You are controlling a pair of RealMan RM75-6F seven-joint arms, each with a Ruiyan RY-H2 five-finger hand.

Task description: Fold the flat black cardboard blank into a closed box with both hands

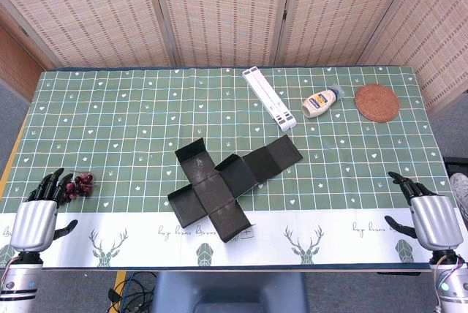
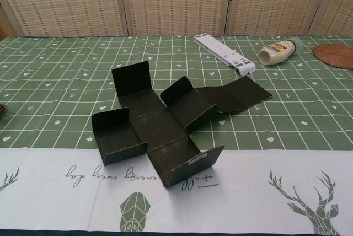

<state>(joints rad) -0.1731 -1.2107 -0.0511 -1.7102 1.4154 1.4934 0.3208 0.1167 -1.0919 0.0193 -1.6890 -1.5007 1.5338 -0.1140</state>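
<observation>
On the deer-print tablecloth (image 1: 146,236), black blank (image 1: 227,181) lies unfolded; both hands' fingers spread, empty.

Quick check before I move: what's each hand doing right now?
Left hand: open, holding nothing, beside small dark red object.
Right hand: open, holding nothing, clear of the black cardboard blank.

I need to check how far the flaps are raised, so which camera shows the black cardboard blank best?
The chest view: the black cardboard blank fills mid-frame from a low angle, so several of its flaps plainly stand up off the table. The head view shows the whole cross-shaped blank from above, smaller, with flap height hard to judge.
</observation>
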